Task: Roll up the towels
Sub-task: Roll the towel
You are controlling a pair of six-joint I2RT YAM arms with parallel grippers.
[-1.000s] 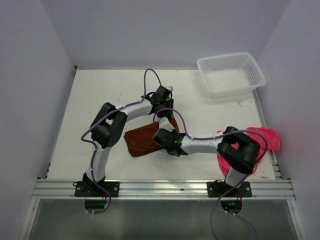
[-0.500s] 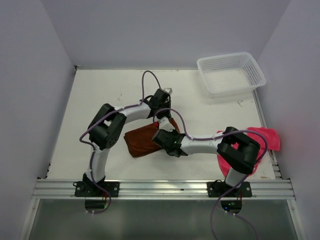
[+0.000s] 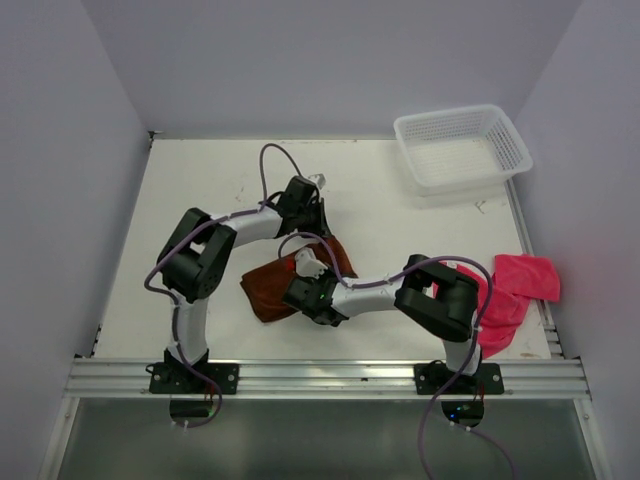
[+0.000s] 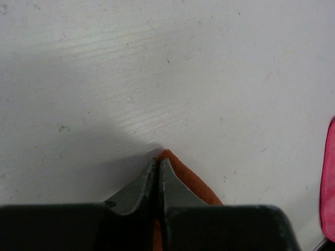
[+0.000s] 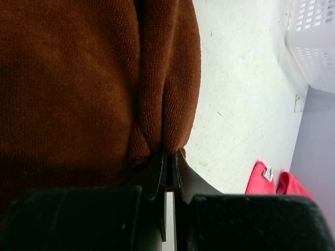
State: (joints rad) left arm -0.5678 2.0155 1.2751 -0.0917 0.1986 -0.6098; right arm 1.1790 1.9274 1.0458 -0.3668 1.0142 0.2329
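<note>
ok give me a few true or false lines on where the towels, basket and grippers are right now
1. The pink towel lies in the basket. False: it lies at the right edge of the table, outside the basket.
2. The left gripper and the right gripper are both shut on the rust-brown towel. True.
3. The basket sits at the table's far right corner. True.
4. The two towels touch. False: bare table separates them.
</note>
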